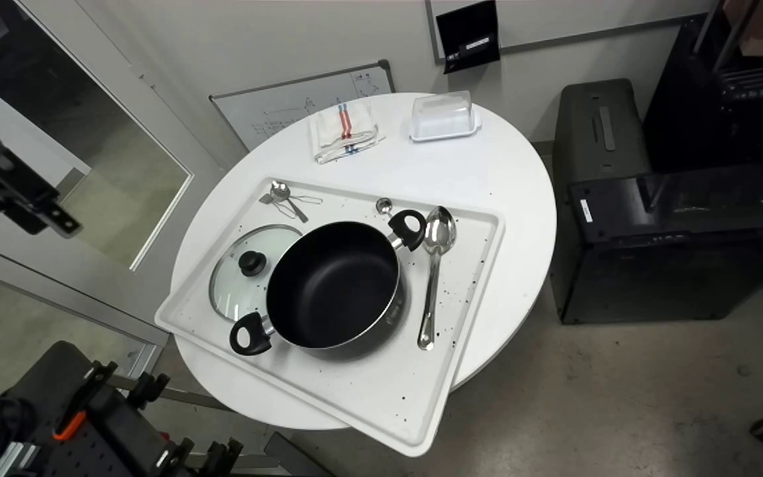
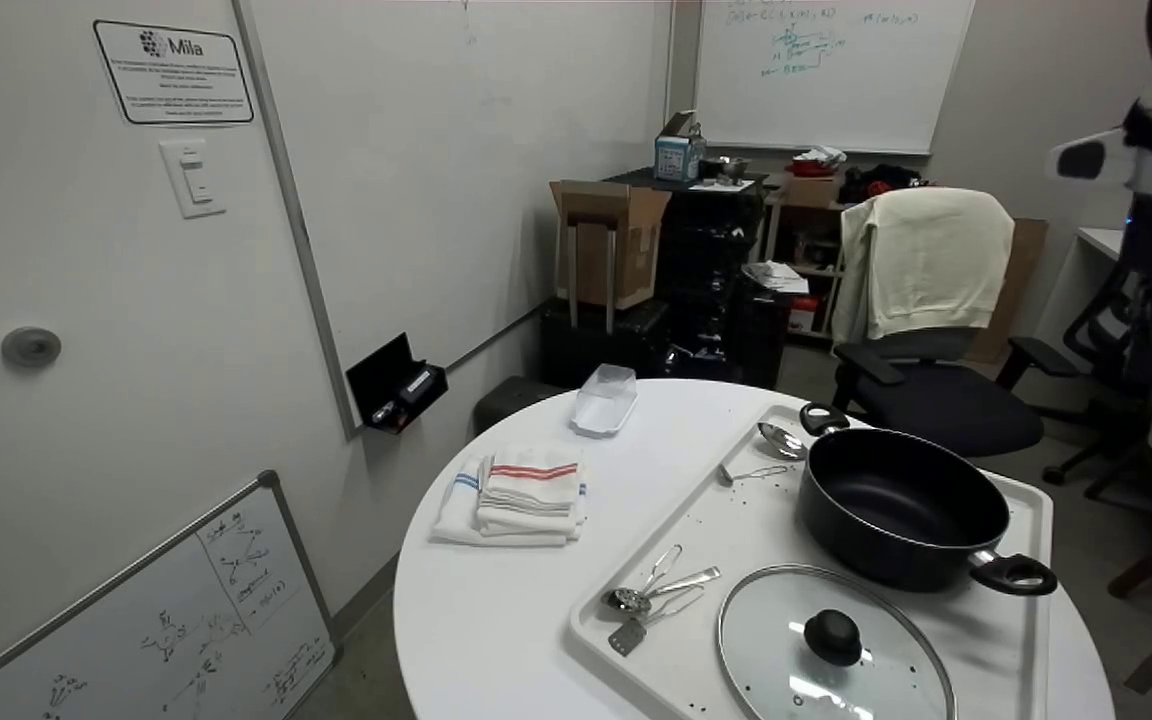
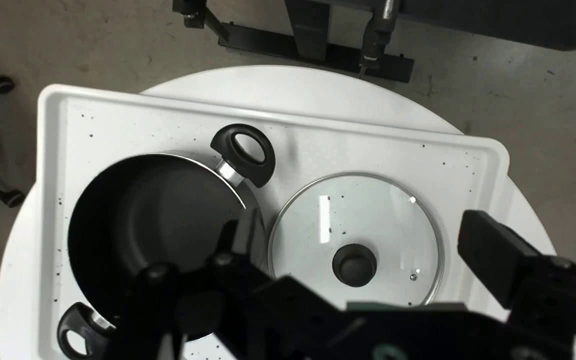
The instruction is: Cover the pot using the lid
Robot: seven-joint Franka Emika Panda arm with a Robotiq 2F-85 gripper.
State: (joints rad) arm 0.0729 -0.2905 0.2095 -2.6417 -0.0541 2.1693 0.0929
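The black pot [image 1: 332, 285] stands upright and uncovered on the white tray, its inside bare; it also shows in an exterior view [image 2: 901, 500] and in the wrist view [image 3: 168, 210]. The glass lid [image 1: 230, 288] lies flat beside the pot, dark knob up; the pot hides part of it in that view. The lid also shows in an exterior view [image 2: 786, 630], cut off at the bottom, and in the wrist view [image 3: 308, 225]. My gripper [image 3: 365, 240] is open and empty, its fingers spread wide with the lid seen between them. It [image 1: 60, 222] hangs high, apart from the lid.
The tray [image 1: 368, 404] sits on a round white table [image 1: 520, 192] and overhangs its edge. A large metal spoon [image 1: 431, 285] lies beside the pot. Several small utensils [image 1: 282, 193] lie near the lid. Folded towels [image 1: 345, 132] and a clear-covered dish [image 1: 444, 118] stand at the back.
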